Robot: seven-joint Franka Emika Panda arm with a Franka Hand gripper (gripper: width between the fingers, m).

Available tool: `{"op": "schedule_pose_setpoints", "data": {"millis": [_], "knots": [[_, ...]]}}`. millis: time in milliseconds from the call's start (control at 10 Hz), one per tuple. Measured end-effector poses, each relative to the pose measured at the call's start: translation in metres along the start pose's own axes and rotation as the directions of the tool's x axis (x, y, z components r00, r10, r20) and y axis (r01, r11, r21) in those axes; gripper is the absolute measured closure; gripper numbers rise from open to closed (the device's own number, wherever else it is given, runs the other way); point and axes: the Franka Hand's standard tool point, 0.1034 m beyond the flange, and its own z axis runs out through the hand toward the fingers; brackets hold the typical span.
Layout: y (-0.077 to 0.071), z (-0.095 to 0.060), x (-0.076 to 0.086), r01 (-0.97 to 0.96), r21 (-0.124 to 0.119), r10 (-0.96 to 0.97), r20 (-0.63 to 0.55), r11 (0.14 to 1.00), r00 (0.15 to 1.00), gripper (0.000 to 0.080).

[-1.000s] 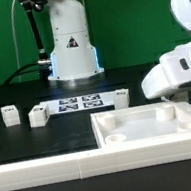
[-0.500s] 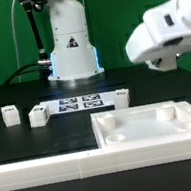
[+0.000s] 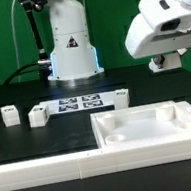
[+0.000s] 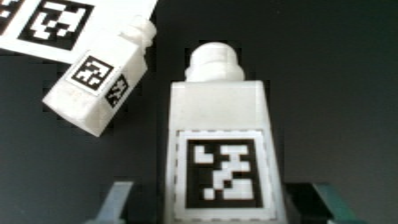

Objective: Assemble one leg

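Observation:
In the wrist view my gripper [image 4: 222, 203] is shut on a white square-sided leg [image 4: 222, 120]. The leg has a black-and-white tag on its face and a round peg at its far end. A finger [image 4: 125, 202] shows on each side of it. In the exterior view the gripper [image 3: 163, 63] hangs high at the right, well above the table. A second leg [image 4: 98, 80] lies on the black table beside the held one; it is the leg [image 3: 119, 98] right of the marker board. Two more legs [image 3: 11, 116] [image 3: 38, 116] lie at the left.
The marker board [image 3: 80, 103] lies mid-table, and its corner shows in the wrist view [image 4: 63, 25]. A large flat white panel [image 3: 155, 126] with round corner sockets lies at the front right. A white rail [image 3: 45, 168] runs along the front edge. The arm's base [image 3: 71, 47] stands behind.
The arm has risen from low over the panel's right side to high at the exterior view's right. It shifted slightly rightward over the last half second.

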Motion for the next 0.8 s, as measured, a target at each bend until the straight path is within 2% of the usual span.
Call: {"op": "schedule_pose_setpoints", "data": {"millis": [200, 400, 500, 600, 800], "knots": [[0.018, -0.03, 0.005, 0.019, 0.007, -0.018, -0.114, 1.0, 0.993, 0.0509], [0.035, -0.051, 0.002, 0.006, 0.005, -0.004, -0.234, 1.0, 0.972, 0.0509], [0.04, -0.057, 0.002, 0.003, 0.003, -0.002, -0.27, 1.0, 0.963, 0.0509], [0.041, -0.062, 0.008, -0.001, 0.001, 0.001, -0.357, 1.0, 0.934, 0.0509], [0.041, -0.06, 0.009, -0.002, -0.006, 0.0, -0.472, 1.0, 0.882, 0.0509]]}}
